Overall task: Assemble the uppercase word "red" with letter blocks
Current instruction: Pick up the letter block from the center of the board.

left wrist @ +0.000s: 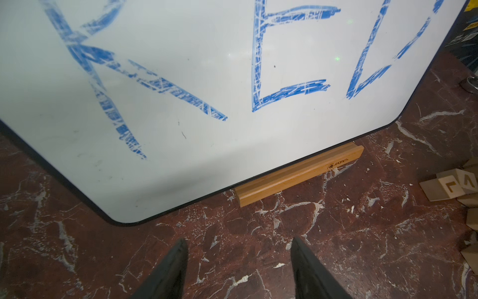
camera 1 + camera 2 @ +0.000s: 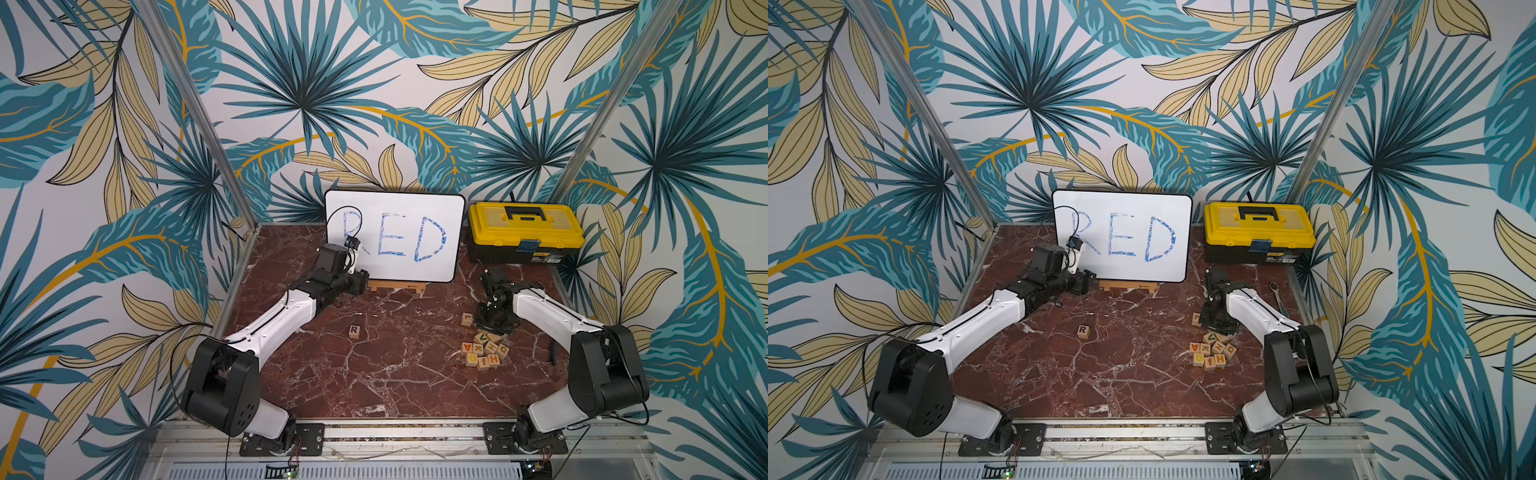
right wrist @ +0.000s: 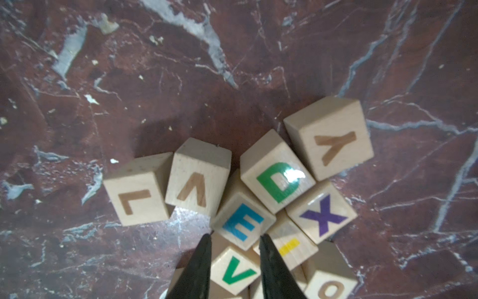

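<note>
Right wrist view: right hand (image 3: pixel 234 238) is part open and empty, with the green V block (image 3: pixel 234 269) lying beneath its fingers, not gripped. The E block (image 3: pixel 243 222) and D block (image 3: pixel 278 181) lie just past the fingertips, in the pile (image 2: pixel 484 353) in front of the whiteboard's (image 2: pixel 395 237) D end. Only the R block (image 2: pixel 354 331) stands alone, in front of the whiteboard's R end. Left hand (image 1: pixel 239 242) is released and empty, near the whiteboard's lower edge. My estimate: one letter placed, E and D still to fetch.
</note>
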Controlling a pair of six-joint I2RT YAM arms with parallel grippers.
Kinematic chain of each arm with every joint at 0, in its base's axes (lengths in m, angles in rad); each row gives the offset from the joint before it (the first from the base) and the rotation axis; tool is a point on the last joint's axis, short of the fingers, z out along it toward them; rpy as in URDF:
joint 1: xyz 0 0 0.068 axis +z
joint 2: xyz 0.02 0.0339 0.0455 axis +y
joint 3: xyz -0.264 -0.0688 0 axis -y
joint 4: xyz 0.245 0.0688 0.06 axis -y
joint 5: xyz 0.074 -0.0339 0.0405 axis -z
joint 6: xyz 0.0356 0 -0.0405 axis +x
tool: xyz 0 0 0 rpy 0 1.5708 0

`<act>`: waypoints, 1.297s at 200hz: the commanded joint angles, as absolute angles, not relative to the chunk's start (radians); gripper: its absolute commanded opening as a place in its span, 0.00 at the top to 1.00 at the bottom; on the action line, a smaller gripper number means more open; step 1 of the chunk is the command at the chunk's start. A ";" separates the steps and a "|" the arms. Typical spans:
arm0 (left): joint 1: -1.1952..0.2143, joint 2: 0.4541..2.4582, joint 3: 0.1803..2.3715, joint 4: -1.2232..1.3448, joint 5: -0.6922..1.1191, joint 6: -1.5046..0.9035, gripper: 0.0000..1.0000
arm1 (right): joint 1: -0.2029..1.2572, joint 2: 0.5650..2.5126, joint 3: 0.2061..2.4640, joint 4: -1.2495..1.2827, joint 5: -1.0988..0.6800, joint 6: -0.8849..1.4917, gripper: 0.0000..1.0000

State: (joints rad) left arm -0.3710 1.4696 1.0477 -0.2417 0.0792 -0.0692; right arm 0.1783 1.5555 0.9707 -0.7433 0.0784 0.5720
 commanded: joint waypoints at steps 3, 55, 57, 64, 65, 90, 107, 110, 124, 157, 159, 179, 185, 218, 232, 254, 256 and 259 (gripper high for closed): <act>-0.362 1.444 1.056 -0.222 0.084 -0.055 0.36 | 0.175 1.552 0.952 -0.718 0.061 0.654 0.63; -0.356 1.444 1.051 -0.222 0.088 -0.056 0.36 | 0.175 1.482 0.916 -0.726 0.098 0.804 0.59; -0.357 1.444 1.050 -0.223 0.089 -0.057 0.36 | 0.175 1.480 0.916 -0.727 0.098 0.808 0.59; -0.356 1.443 1.049 -0.223 0.089 -0.056 0.36 | 0.175 1.475 0.915 -0.731 0.101 0.823 0.59; -0.357 1.443 1.049 -0.223 0.089 -0.057 0.36 | 0.175 1.474 0.914 -0.732 0.101 0.825 0.58; -0.355 1.439 1.046 -0.222 0.090 -0.057 0.36 | 0.175 1.470 0.910 -0.728 0.113 0.851 0.58; -0.354 1.436 1.043 -0.222 0.089 -0.056 0.36 | 0.175 1.482 0.910 -0.725 0.112 0.859 0.58; -0.354 1.433 1.043 -0.222 0.088 -0.056 0.36 | 0.175 1.484 0.908 -0.724 0.113 0.860 0.58; -0.354 1.430 1.042 -0.222 0.086 -0.056 0.36 | 0.175 1.492 0.901 -0.714 0.113 0.866 0.59; -0.352 1.431 1.041 -0.222 0.085 -0.055 0.36 | 0.175 1.500 0.885 -0.695 0.115 0.878 0.59; -0.352 1.430 1.041 -0.222 0.085 -0.055 0.36 | 0.175 1.501 0.884 -0.695 0.116 0.878 0.59; -0.352 1.432 1.042 -0.222 0.085 -0.055 0.36 | 0.170 1.502 0.876 -0.685 0.121 0.883 0.60; -0.352 1.431 1.041 -0.222 0.085 -0.055 0.36 | 0.169 1.502 0.874 -0.683 0.123 0.884 0.60; -0.352 1.432 1.042 -0.223 0.084 -0.055 0.36 | 0.156 1.517 0.867 -0.650 0.110 0.888 0.62; -0.351 1.431 1.042 -0.222 0.084 -0.054 0.36 | 0.153 1.540 0.877 -0.646 0.099 0.887 0.62; -0.350 1.429 1.039 -0.222 0.080 -0.054 0.36 | 0.153 1.557 0.882 -0.634 0.093 0.887 0.63; -0.351 1.428 1.040 -0.223 0.079 -0.054 0.36 | 0.153 1.557 0.882 -0.634 0.094 0.887 0.63; -0.350 1.429 1.040 -0.222 0.079 -0.053 0.36 | 0.153 1.557 0.882 -0.632 0.093 0.887 0.63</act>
State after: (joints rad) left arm -0.3580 1.4528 1.0477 -0.2390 0.0792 -0.0669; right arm 0.1574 1.5101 0.9039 -0.6430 0.1036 0.8726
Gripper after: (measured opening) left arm 0.640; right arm 0.372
